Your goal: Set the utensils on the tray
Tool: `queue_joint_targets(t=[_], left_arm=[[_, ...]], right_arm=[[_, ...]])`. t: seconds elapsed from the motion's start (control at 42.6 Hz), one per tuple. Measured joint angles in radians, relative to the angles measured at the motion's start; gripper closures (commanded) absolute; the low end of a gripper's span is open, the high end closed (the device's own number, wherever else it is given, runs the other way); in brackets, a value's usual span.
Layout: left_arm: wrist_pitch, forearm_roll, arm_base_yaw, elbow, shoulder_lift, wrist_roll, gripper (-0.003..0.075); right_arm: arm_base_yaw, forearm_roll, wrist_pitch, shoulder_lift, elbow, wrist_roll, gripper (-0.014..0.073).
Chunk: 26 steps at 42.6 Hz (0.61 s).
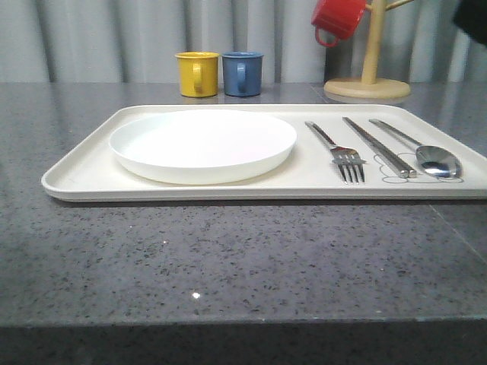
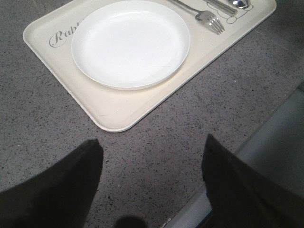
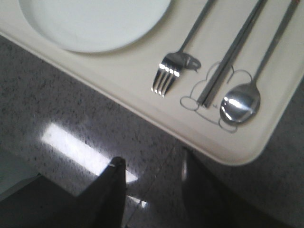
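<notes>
Above the desk (image 1: 228, 258), both sets of jaws hung released and empty, left gripper (image 2: 152, 190) and right gripper (image 3: 152, 190) clear of the tray (image 1: 76, 179). On it lay the plate (image 1: 202, 144), then fork (image 1: 338, 150), chopsticks (image 1: 379, 147) and spoon (image 1: 426, 152) side by side. The placing looked finished; next called only for retreat.

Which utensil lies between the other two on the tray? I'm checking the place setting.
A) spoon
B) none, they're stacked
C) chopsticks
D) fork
C: the chopsticks lie flat between the fork nearer the plate and the spoon, all on the tray.
</notes>
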Motion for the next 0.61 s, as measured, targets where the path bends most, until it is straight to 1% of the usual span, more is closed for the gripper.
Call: queue_joint_targets(t=[0.164,0.352,0.469,0.61], left_arm=[[0.000,0.000,0.000,0.000,0.000,0.000,0.0282],[0.000,0.000,0.000,0.000,0.000,0.000,0.0282],[0.000,0.000,0.000,0.000,0.000,0.000,0.0282],[0.000,0.000,0.000,0.000,0.000,0.000,0.0282]], right_arm=[[0.000,-0.004,0.067,-0.182,0.085,-0.004,0.0273],[0.000,-0.005,0.110,-0.367,0.109,-0.005,0.0273],[0.000,-0.005,0.120,-0.431,0.109,-0.005,0.0273],[0.000,-0.005,0.125,-0.457,0.109,-0.005,0.0273]])
